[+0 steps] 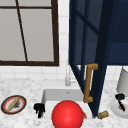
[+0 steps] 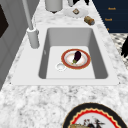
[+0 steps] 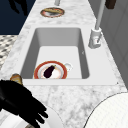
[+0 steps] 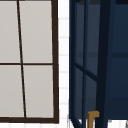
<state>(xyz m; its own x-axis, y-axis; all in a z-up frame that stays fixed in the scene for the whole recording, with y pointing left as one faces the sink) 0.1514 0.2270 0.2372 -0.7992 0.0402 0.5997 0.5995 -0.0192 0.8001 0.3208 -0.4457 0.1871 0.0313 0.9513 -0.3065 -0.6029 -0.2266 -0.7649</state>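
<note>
My right hand [image 1: 120,98] hovers over a white plate [image 1: 113,106] on the counter at the right, its fingers spread and pointing down at a small brown item [image 1: 122,107]. The right side view has this hand [image 3: 20,101] close up above the plate [image 3: 53,120]. My left hand [image 1: 39,109] hangs at the sink's front left corner with relaxed fingers pointing down, holding nothing; the same hand [image 3: 18,6] floats off the counter's edge. In the sink [image 2: 100,57] lies a red-rimmed plate [image 2: 65,58] with a dark eggplant [image 2: 77,56] on it. A red ball [image 1: 67,114] covers the sink's front.
A dark blue cabinet door [image 1: 85,50] with a wooden handle [image 1: 88,83] stands open over the sink's right half. The faucet [image 1: 67,77] rises behind the basin. A patterned plate [image 1: 13,104] lies left, a cork-like piece [image 1: 103,114] and a pale jar [image 1: 123,80] right.
</note>
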